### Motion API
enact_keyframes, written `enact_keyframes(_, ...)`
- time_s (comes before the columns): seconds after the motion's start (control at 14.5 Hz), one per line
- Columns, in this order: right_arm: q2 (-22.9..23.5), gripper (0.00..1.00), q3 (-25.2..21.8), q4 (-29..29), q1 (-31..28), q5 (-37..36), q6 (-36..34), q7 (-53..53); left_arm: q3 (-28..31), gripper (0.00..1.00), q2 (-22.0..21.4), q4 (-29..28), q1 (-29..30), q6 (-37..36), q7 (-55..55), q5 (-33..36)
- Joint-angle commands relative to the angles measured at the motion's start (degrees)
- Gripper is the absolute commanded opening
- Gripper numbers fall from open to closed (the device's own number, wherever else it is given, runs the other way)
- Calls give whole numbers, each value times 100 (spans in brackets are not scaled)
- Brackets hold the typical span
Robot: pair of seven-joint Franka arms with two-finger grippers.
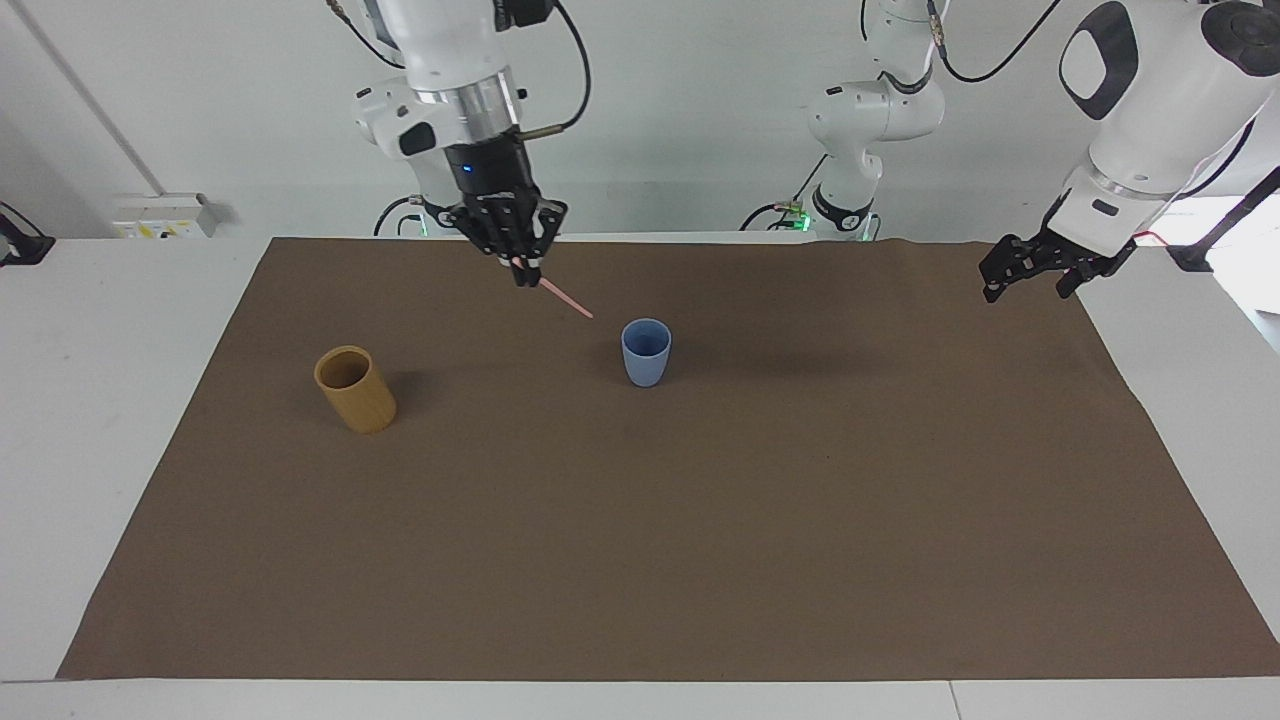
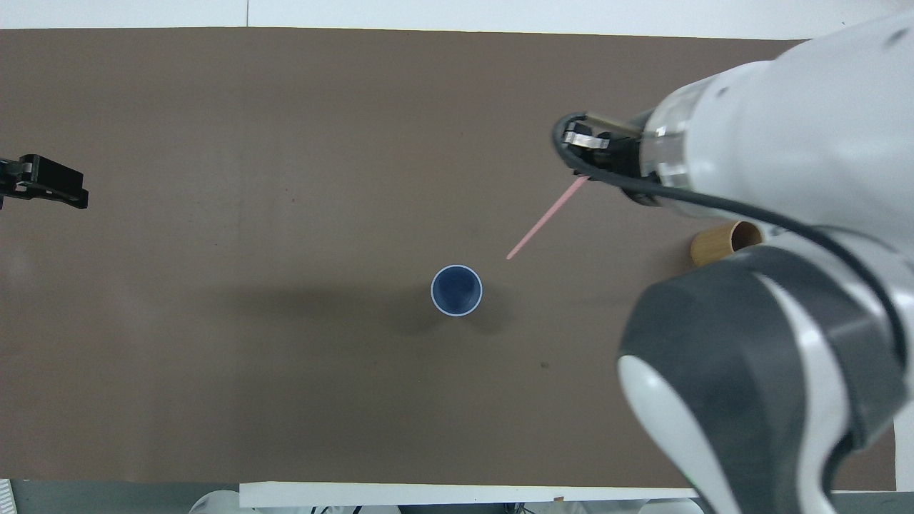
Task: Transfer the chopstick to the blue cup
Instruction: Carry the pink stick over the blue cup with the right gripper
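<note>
The chopstick (image 1: 565, 298) hangs clamped by its upper end in my right gripper (image 1: 524, 274), the jaws together on it. It slants down from the jaws toward the blue cup (image 1: 646, 351), and its free tip is in the air just short of the rim, on the side facing my jaws. In the overhead view the chopstick (image 2: 546, 218) points at the cup (image 2: 456, 290) but does not cover its mouth. Only one stick shows in my grip; I cannot tell whether there is a second.

Risks, as I judge them:

- Tip against rim. The stick is tilted, so its tip leads my jaws. If I lower before the tip is over the mouth, it could strike the rim or outer wall and push the cup over; the cup looks small, light and narrow at the base.
- Pivot in the grip. I hold the stick near one end. A knock on the long free part could turn it between the jaws, and the tip would then go where I do not expect.
- Early release. The stick is slender and longer than the cup is tall. Dropped at this slant, it could bounce out or lever the cup onto the tabletop (image 1: 640, 520).

The tan cup (image 1: 355, 388) stands well apart from my right jaws, toward the right arm's end of the tabletop. My left gripper (image 1: 1030, 268) waits over the left arm's end, well apart from the cup; its jaws stand wide open.
</note>
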Motion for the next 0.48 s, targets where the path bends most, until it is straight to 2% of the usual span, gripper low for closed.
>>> enact_keyframes(0.0, 169, 10, -50, -263, 428, -52, 389, 697, -13, 100, -10, -6, 104, -53, 231, 63)
enact_keyframes(0.21, 65, 10, -41, -710, 570, -228, 451, 681, -13, 100, -45, -33, 104, -115, 205, 63)
enact_keyframes(0.41, -14, 10, -50, -921, 588, -237, 460, 637, -13, 100, -45, -68, 191, -28, 214, 63)
